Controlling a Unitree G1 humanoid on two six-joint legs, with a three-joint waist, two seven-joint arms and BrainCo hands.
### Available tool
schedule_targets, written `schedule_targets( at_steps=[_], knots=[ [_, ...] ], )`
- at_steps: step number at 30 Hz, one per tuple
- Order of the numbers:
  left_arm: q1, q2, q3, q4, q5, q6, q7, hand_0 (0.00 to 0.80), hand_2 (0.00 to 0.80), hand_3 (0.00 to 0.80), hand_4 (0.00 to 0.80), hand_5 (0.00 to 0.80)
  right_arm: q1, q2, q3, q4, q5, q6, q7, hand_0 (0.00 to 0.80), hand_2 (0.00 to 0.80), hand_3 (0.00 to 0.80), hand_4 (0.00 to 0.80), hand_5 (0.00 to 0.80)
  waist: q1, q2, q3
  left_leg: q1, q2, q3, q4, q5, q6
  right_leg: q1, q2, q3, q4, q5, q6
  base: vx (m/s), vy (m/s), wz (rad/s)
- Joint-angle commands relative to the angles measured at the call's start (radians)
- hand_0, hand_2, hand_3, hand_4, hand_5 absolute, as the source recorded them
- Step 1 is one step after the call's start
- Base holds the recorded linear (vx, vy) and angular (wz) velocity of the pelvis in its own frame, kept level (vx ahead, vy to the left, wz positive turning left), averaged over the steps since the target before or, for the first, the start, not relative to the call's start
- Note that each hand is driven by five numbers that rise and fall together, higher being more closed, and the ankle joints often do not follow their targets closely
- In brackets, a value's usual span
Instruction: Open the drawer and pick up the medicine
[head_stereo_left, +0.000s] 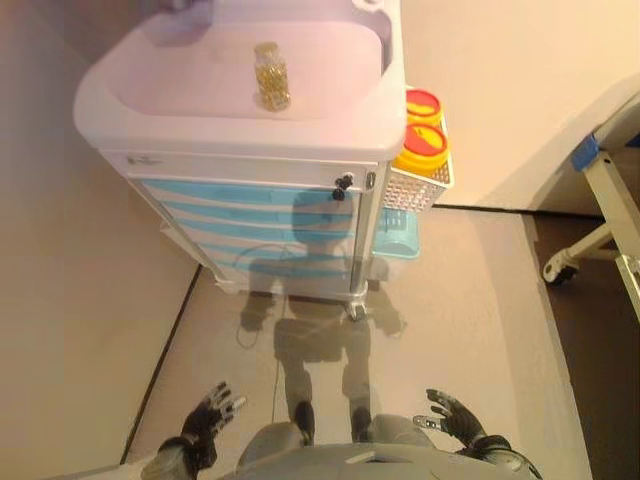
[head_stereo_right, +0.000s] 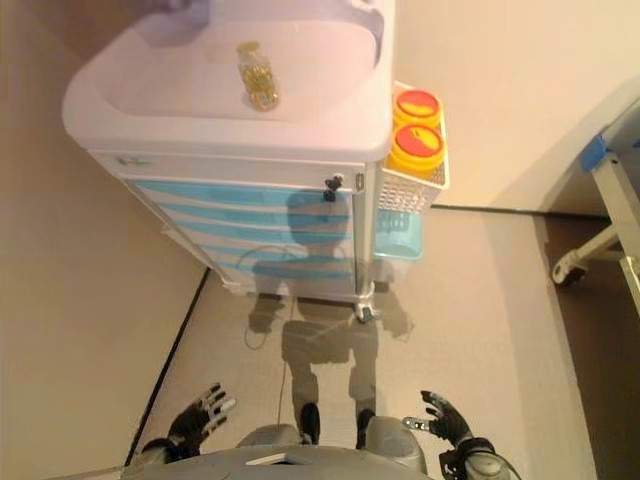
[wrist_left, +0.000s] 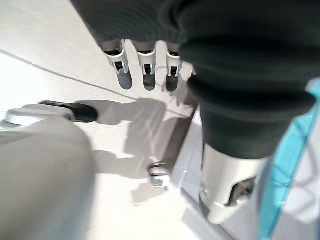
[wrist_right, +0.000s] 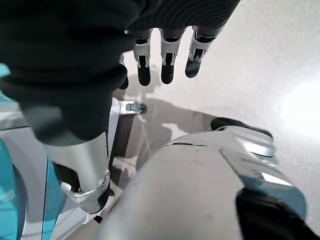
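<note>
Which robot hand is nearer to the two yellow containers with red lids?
Right. The right robot hand hangs almost straight below the yellow containers with red lids; the left robot hand is farther across.

Cart (head_stereo_left: 300, 165) – white body w/ a pale lilac-white top, drawer fronts (head_stereo_left: 250, 215) in light blue stripes betw. white bands. Bottle (head_stereo_left: 271, 76) on the top: clear, yellow-gold contents. Side basket (head_stereo_left: 420, 185) – white mesh, holding two yellow containers (head_stereo_left: 425, 140) w/ red lids. Light blue bin (head_stereo_left: 397, 238) below it. Floor (head_stereo_left: 470, 300) beige, wall (head_stereo_left: 500, 90) cream. Each robot hand – left (head_stereo_left: 212, 412), right (head_stereo_left: 452, 415) – silver w/ dark tips.
</note>
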Motion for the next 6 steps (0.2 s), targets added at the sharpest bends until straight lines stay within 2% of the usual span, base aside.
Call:
schedule_targets(
  at_steps=[1,4,6],
  knots=[
    [-0.045,0.007,-0.037,0.017,0.088,-0.033,-0.036,0.000,0.000,0.000,0.000,0.000,-0.035,-0.014,-0.001,-0.003,-0.033,-0.036,-0.019,0.000,0.000,0.000,0.000,0.000,0.013,-0.004,0.007,0.009,-0.016,0.002,-0.064,-0.016,-0.020,0.043,-0.016,-0.052,-0.090,0.055,0.082,-0.146,-0.007,0.17],
    [-0.054,-0.003,-0.034,0.039,0.092,0.011,-0.029,0.000,0.000,0.000,0.000,0.000,-0.062,-0.012,0.013,0.028,-0.050,-0.030,-0.015,0.000,0.000,0.000,0.000,0.000,0.024,-0.011,-0.002,0.018,-0.024,-0.007,-0.061,-0.021,-0.019,0.059,-0.023,-0.066,-0.111,0.061,0.084,-0.111,-0.017,0.19],
    [-0.060,-0.005,-0.033,0.051,0.113,0.016,-0.002,0.000,0.000,0.000,0.000,0.000,-0.073,-0.011,0.025,0.044,-0.072,-0.030,-0.013,0.000,0.000,0.000,0.000,0.000,0.032,-0.016,-0.006,0.018,-0.025,-0.006,-0.049,-0.028,-0.016,0.065,-0.028,-0.070,-0.110,0.059,0.082,-0.069,-0.021,0.03]
  ],
)
